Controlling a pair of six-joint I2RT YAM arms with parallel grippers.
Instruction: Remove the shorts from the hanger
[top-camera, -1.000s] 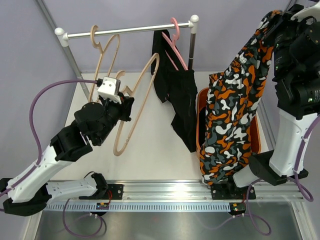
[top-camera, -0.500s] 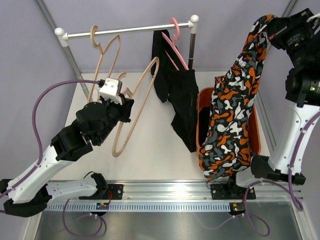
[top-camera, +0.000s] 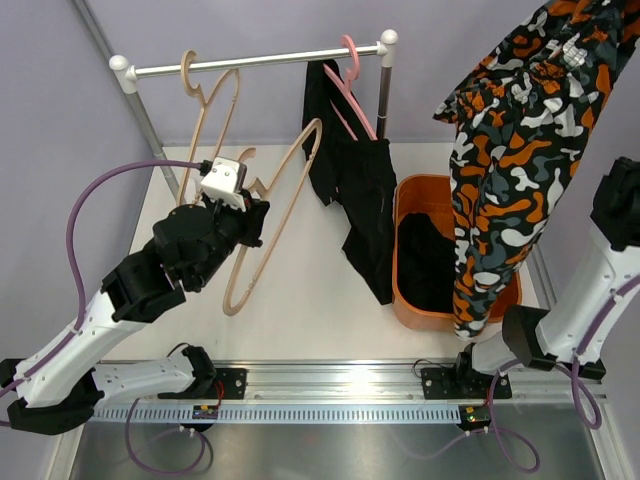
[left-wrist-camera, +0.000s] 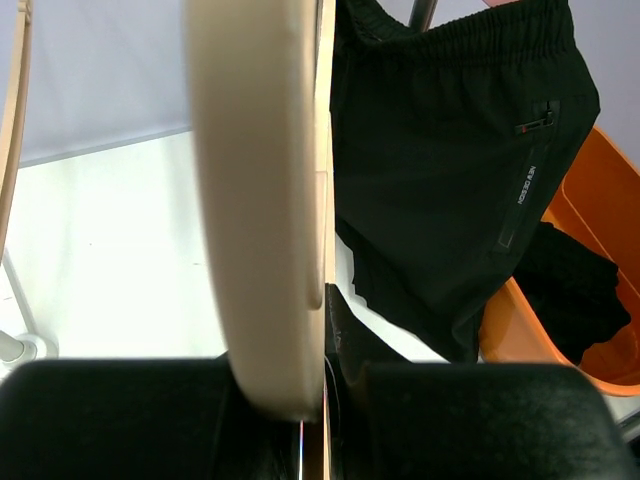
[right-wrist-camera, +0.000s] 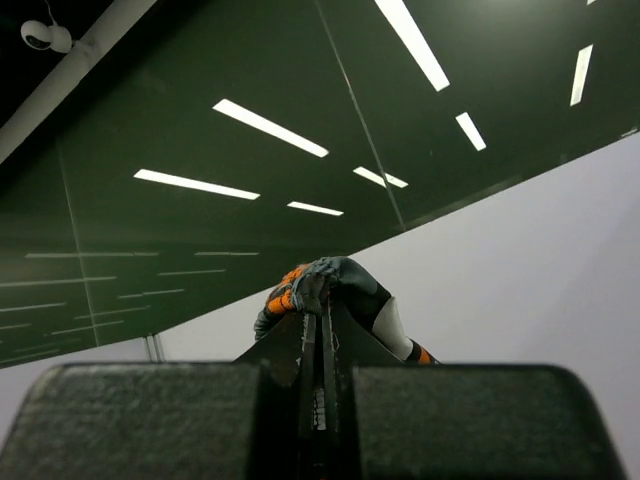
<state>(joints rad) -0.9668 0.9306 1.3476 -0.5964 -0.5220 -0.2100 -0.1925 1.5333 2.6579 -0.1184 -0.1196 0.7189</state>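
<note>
Overhead first. The patterned shorts (top-camera: 510, 170) hang high at the right edge. Their top runs out of frame and the lower hem dangles over the orange bin (top-camera: 404, 215), towards its right rim. The right arm (top-camera: 585, 300) climbs up to the right of them and leaves the picture too. Down in the bin lies a crumpled black pair (top-camera: 428, 265). Just left of the bin, the black shorts (top-camera: 362, 190) drape from a pink hanger (top-camera: 350, 55) hooked on the rail (top-camera: 250, 62). Over on the left, the left hand (top-camera: 246, 216) is clamped on a beige hanger (top-camera: 314, 130), held tilted above the worktop (top-camera: 300, 290), near the black shorts but not touching them. A second beige hanger (top-camera: 203, 98) hangs from the rail behind it.

Left wrist view now. The beige hanger fills the centre, squeezed between the dark fingers (left-wrist-camera: 110, 420) at the bottom. The black shorts hang beyond it to the right, waistband up, clear of the hand. The orange bin peeks in at the far right with the crumpled black pair inside.

And the right wrist. The right hand (right-wrist-camera: 320, 335) points up towards ceiling lights, fingers pressed together. A fold of the patterned shorts is pinched at their tips, with the cloth bunched just above them.
</note>
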